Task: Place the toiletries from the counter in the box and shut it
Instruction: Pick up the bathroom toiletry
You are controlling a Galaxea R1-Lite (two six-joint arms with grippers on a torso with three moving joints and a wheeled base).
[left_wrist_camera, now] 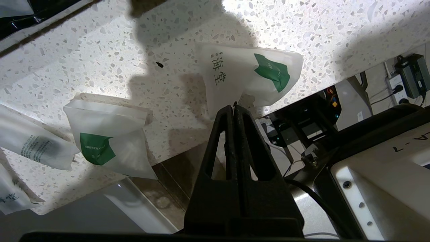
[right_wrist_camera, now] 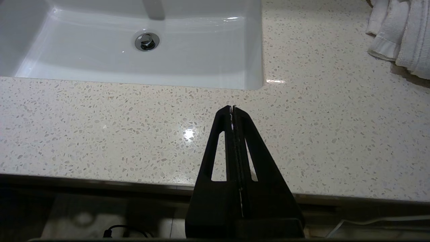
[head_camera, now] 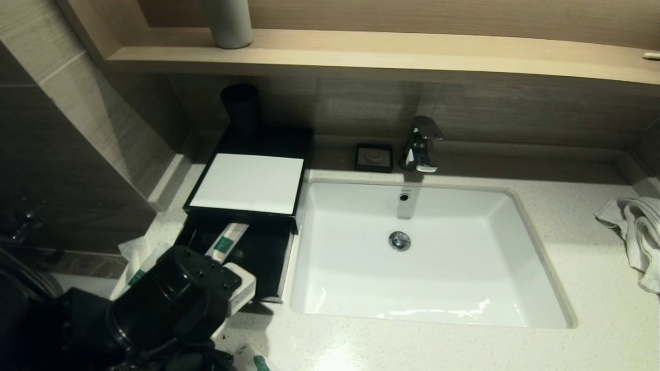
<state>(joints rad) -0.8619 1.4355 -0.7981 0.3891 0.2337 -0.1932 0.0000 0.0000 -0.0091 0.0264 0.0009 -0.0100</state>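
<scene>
Chrome faucet [head_camera: 422,144] behind the basin, small black square dish [head_camera: 374,157] beside it, crumpled white towel [head_camera: 637,232] — far right.

The left arm fills the lower left of the head view, its black wrist angled up toward the frame's centre. In the left wrist view the left tool [left_wrist_camera: 234,107] has its two black fingers pressed flat together, above a white sachet [left_wrist_camera: 248,75]. The right tool [right_wrist_camera: 232,108] sits low at centre of its wrist view, fingers likewise pressed together with nothing between them.
</scene>
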